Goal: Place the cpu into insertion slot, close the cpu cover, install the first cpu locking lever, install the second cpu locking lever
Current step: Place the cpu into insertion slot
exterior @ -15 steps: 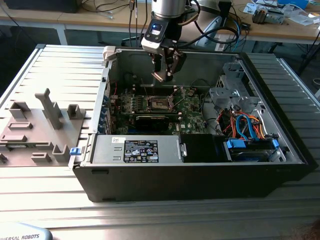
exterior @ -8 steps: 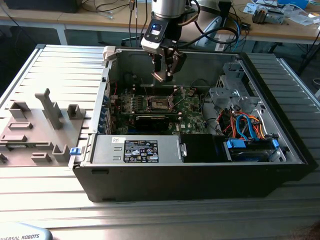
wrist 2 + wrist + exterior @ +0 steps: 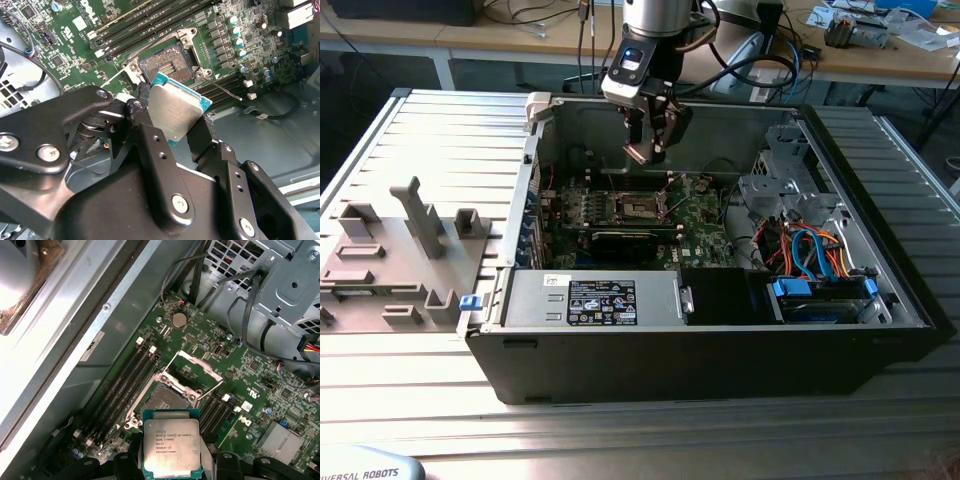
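My gripper hangs inside the open computer case, shut on the cpu, a flat square chip with a silver-grey top. In both wrist views the cpu sits between the black fingers, tilted and a short way above the insertion slot. The insertion slot lies bare on the green board, its dark contact field showing. The cpu cover stands swung up at the slot's right side. Two thin wire levers stick out beside the slot, unlatched.
Long memory slots run along both sides of the socket. A black card, a power supply, a drive cage and coloured cables crowd the case. A grey fixture tray lies at the exterior view's left.
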`<state>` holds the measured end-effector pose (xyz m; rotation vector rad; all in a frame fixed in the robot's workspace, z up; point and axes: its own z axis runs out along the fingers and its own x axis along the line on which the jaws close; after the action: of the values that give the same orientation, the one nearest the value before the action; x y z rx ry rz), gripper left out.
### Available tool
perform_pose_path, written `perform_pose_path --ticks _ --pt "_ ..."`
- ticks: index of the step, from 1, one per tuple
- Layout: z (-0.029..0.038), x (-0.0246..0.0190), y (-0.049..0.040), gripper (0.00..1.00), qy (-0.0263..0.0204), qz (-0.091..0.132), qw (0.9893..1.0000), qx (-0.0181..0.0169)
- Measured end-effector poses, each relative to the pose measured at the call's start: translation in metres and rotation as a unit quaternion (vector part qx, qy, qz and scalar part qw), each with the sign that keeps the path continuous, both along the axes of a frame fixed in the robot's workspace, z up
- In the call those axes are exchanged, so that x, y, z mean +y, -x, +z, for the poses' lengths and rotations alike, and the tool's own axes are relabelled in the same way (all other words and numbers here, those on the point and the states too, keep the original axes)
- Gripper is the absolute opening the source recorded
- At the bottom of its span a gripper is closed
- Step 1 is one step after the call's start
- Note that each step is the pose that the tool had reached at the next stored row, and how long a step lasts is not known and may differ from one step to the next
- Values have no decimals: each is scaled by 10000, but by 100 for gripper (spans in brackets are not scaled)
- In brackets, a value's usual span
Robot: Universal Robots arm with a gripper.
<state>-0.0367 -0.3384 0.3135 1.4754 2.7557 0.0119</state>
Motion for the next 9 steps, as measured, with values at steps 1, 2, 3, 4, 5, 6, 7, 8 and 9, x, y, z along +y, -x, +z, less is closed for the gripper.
perform_pose_path --ticks 1,2,3,4,5,6,7,8,9 --pt "0 0 0 54 0 -5 10000 0" --pt "-1 0 0 54 0 -13 10000 0" --pt "-1 0 0 54 0 -18 10000 0" --pt "-2 0 0 54 0 -23 10000 0" --pt "-2 0 0 54 1 -31 10000 0" --pt "-3 0 0 54 1 -36 10000 0" --pt "-3 0 0 54 0 -41 10000 0" --pt "-3 0 0 54 1 -48 10000 0" --pt "-4 0 0 54 1 -57 10000 0"
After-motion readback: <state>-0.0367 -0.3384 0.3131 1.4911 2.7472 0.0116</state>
